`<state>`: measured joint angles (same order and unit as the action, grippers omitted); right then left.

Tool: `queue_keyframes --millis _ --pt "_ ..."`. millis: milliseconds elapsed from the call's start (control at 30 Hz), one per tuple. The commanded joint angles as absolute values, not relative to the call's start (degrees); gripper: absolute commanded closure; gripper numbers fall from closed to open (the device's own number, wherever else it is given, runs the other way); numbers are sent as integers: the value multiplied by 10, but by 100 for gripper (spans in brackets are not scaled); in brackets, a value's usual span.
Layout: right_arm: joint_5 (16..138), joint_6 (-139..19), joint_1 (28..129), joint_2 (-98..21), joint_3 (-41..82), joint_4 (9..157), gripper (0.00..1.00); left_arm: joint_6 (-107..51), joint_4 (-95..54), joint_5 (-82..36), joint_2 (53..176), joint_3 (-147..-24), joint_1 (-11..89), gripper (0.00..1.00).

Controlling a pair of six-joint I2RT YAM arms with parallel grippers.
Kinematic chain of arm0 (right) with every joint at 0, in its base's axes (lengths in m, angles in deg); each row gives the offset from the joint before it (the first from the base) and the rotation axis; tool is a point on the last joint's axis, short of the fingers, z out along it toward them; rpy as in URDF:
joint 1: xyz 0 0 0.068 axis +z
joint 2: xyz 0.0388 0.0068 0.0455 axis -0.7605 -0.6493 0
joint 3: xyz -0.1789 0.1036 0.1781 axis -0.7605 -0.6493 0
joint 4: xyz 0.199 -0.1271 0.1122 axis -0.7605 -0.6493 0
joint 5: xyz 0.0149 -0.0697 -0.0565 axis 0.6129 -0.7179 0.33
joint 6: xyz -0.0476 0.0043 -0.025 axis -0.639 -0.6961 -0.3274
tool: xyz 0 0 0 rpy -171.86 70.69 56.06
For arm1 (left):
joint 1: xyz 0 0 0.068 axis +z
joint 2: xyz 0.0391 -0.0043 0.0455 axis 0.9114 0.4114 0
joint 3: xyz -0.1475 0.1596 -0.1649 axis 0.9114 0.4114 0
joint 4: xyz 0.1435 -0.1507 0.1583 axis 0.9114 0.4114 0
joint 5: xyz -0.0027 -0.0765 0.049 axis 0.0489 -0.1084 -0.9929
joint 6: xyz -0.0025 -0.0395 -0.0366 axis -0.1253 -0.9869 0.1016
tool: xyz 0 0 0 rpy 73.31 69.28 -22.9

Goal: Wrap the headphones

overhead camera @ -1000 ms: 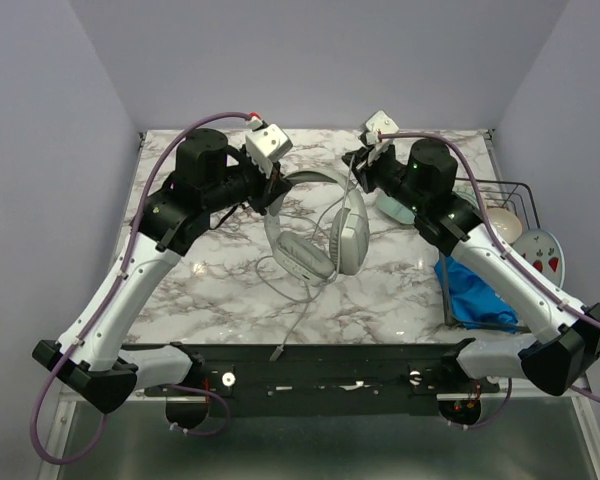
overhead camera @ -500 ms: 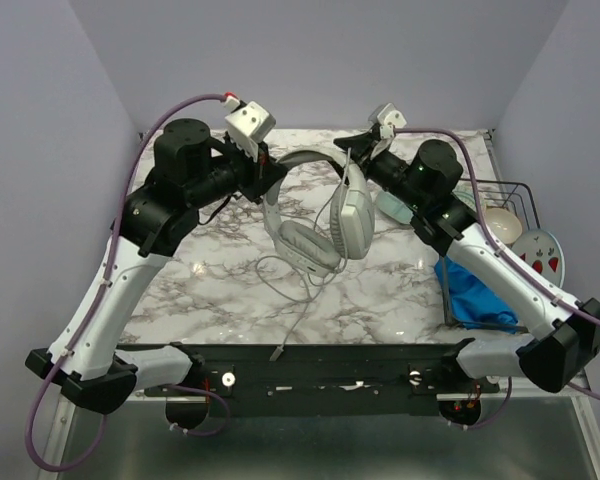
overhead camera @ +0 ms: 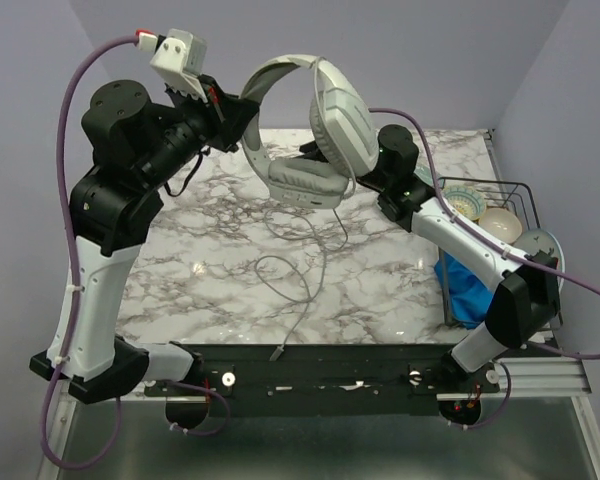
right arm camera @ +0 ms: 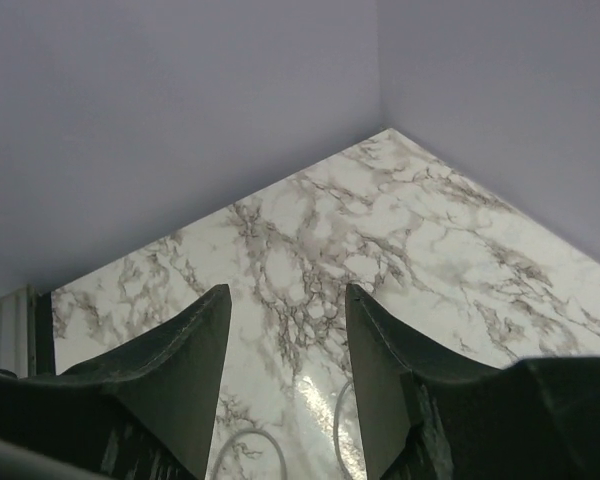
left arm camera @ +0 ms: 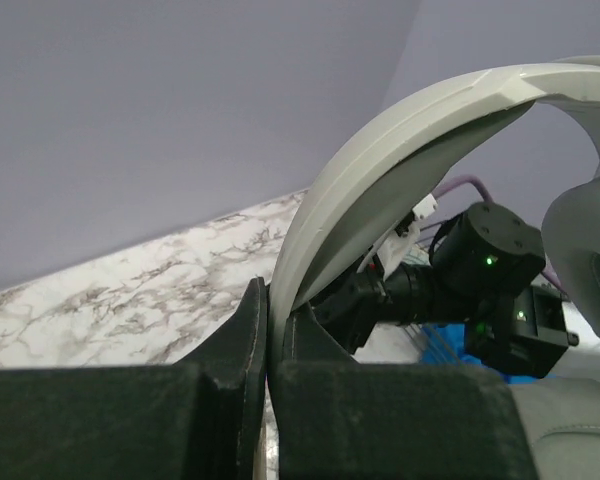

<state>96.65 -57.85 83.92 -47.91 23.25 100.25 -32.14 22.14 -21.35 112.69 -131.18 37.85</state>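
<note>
The left gripper (left arm camera: 268, 300) is pinching shut on the left side of the headband (left arm camera: 380, 170) and holding the headphones (overhead camera: 325, 110) high over the back of the bench (overhead camera: 200, 270), clear of its surface. The band is arching up and rightward from that grip to the upper earcup, and down from the grip to the lower one. From the lower earcup the cable (overhead camera: 305, 290) is dropping to the marble, curling into a loose loop and then running toward the near edge, where the plug (overhead camera: 278, 352) is lying. So its long axis is going from high at the back to low at the front. The right gripper (right arm camera: 285, 310) is standing moderately wide with nothing between its fingers. In the top view it is hidden behind the earcups, close beside them. As the free arm and the one nearer the hanging stretch, it probably takes the cable next, and that cable is lying below it and a little to its left.
</note>
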Motion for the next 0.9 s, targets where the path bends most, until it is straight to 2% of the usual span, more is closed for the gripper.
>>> queue_keyframes --millis 0,300,433,567,633,733,867 --pt "997 -548 838 -497 243 995 42 -395 223 -255 1166 -1391 413 100" --pt "947 -604 837 -480 227 902 43 -456 220 -272 1210 -1479 509 100" --pt "981 -614 837 -500 246 846 68 -475 215 -266 1218 -1486 528 100" --pt "1013 -608 836 -517 275 793 70 -526 209 -212 1228 -1479 574 100" --pt "1011 -594 837 -527 285 772 80 -562 197 -171 1229 -1446 614 100" --pt "1008 -585 847 -550 322 730 89 -612 176 -126 1231 -1386 651 100" --pt "941 -609 896 -570 370 667 93 -644 167 -131 1244 -1351 690 100"
